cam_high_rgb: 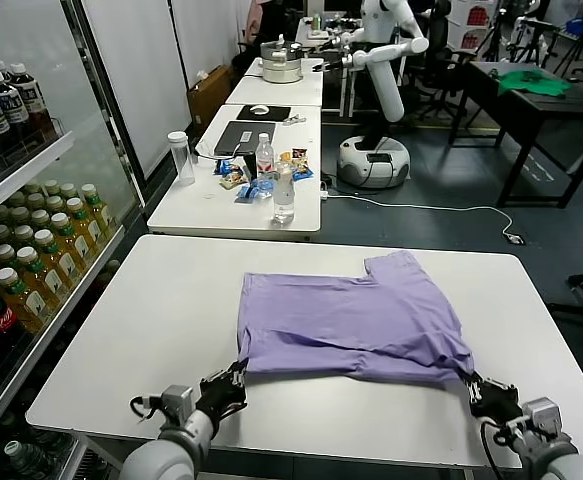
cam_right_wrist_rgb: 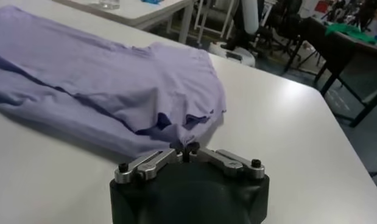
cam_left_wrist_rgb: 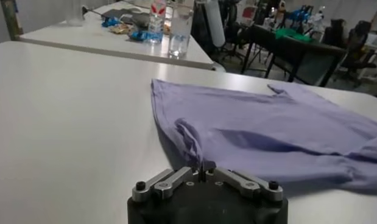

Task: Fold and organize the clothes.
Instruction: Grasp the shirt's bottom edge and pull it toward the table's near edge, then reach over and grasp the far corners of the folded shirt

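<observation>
Both arms reach low over the near edge of the white tabletop (cam_high_rgb: 121, 330), wrists level and pointing away from the robot. The left gripper (cam_high_rgb: 239, 378) has its jaws pinched tight on the near left corner of the shirt (cam_high_rgb: 356, 312); the right gripper (cam_high_rgb: 476, 385) has its jaws clamped on the near right corner. The lavender shirt lies spread just beyond both sets of jaws, between them, mostly flat with one layer folded over another. A sleeve sticks out at the far right. Soft creases bunch where each corner is gripped, and the near hem is pulled taut.
</observation>
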### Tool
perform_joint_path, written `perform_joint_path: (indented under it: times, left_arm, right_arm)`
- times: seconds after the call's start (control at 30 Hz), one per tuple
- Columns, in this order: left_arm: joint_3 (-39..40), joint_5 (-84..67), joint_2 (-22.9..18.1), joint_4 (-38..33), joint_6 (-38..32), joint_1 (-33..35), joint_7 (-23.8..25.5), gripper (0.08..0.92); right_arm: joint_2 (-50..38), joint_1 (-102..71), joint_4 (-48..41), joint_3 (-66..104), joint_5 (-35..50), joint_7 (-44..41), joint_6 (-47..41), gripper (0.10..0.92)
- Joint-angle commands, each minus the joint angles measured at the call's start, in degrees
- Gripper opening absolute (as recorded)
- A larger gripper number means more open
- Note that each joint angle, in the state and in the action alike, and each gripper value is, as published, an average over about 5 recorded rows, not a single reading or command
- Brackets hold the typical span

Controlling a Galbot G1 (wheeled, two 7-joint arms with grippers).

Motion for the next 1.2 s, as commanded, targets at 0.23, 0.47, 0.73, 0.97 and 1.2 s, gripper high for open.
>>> perform_joint_path:
  times: [0.23, 0.47, 0.73, 0.97, 1.2]
  left_arm:
    - [-3.65, 1.75, 3.26, -8.72, 0.16, 13.48, 0.27, 0.098]
    - [-1.92, 7.32, 4.12, -11.72, 1.77, 17.61, 0.98, 0.105]
    - [-4.19, 8.15, 4.85, -14.24, 1.72, 13.10, 0.25, 0.303]
    - [-2.25, 3.06, 4.37, -5.21, -0.47, -1.59, -2.12, 0.502]
    - [2.88, -0.63, 1.37, 9.99, -0.63, -17.14, -4.83, 0.692]
  right_arm:
    - [1.38, -10.55, 0.65, 5.13, -4.49, -3.29, 2.43, 0.119]
    - [3.19, -11.95, 3.87, 4.06, -6.08, -3.10, 2.73, 0.151]
    - [2.91, -7.02, 9.15, 5.89, 0.11, 4.32, 6.70, 0.373]
    - [-1.45, 10.45, 4.00, -1.94, 5.88, 10.48, 1.54, 0.572]
    - [-4.25, 34.94, -13.03, -14.69, 11.80, 14.82, -4.44, 0.760]
